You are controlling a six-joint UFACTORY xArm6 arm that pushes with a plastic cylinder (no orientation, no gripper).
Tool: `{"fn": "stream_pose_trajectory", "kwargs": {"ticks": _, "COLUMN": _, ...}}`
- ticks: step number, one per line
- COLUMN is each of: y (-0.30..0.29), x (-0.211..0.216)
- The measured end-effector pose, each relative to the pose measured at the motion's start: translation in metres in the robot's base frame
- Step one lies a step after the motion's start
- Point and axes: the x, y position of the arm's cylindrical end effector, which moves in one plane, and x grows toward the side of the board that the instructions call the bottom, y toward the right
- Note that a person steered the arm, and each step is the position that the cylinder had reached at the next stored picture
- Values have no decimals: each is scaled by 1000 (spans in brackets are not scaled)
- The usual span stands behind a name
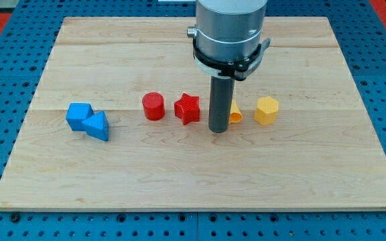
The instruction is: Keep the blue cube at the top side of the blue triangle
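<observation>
nearest you, toward the view's bottom left, the blue triangle [98, 126] sits on the wooden board [179, 181], and the blue cube [79, 115] touches it at about ten o'clock, up and to the view's left. my tip [218, 130] rests on the board well apart from both, off at their three o'clock. the rod ends plain, so you have no pincer to read. at the tip's ten o'clock stands the red star [187, 108], with the red cylinder [153, 106] beyond it at nine. a yellow block [236, 114] peeks from behind the rod, and the yellow hexagonal block [267, 110] sits at two o'clock.
</observation>
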Motion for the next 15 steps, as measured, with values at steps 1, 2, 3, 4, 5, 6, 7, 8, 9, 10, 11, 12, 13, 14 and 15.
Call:
{"fn": "stream_pose_trajectory", "kwargs": {"ticks": 1, "y": 0, "x": -2}}
{"fn": "stream_pose_trajectory", "kwargs": {"ticks": 2, "y": -22, "x": 15}}
{"fn": "stream_pose_trajectory", "kwargs": {"ticks": 3, "y": -87, "x": 33}}
{"fn": "stream_pose_trajectory", "kwargs": {"ticks": 4, "y": -149, "x": 39}}
{"fn": "stream_pose_trajectory", "kwargs": {"ticks": 5, "y": -195, "x": 34}}
{"fn": "stream_pose_trajectory", "kwargs": {"ticks": 6, "y": -257, "x": -3}}
{"fn": "stream_pose_trajectory", "kwargs": {"ticks": 7, "y": -283, "x": -32}}
{"fn": "stream_pose_trajectory", "kwargs": {"ticks": 8, "y": -283, "x": -32}}
{"fn": "stream_pose_trajectory", "kwargs": {"ticks": 9, "y": -302, "x": -6}}
{"fn": "stream_pose_trajectory", "kwargs": {"ticks": 10, "y": -298, "x": 14}}
{"fn": "stream_pose_trajectory", "kwargs": {"ticks": 11, "y": -285, "x": 9}}
{"fn": "stream_pose_trajectory", "kwargs": {"ticks": 12, "y": -264, "x": -17}}
{"fn": "stream_pose_trajectory", "kwargs": {"ticks": 13, "y": -251, "x": -48}}
{"fn": "stream_pose_trajectory", "kwargs": {"ticks": 14, "y": -230, "x": -66}}
{"fn": "stream_pose_trajectory", "kwargs": {"ticks": 15, "y": -211, "x": -63}}
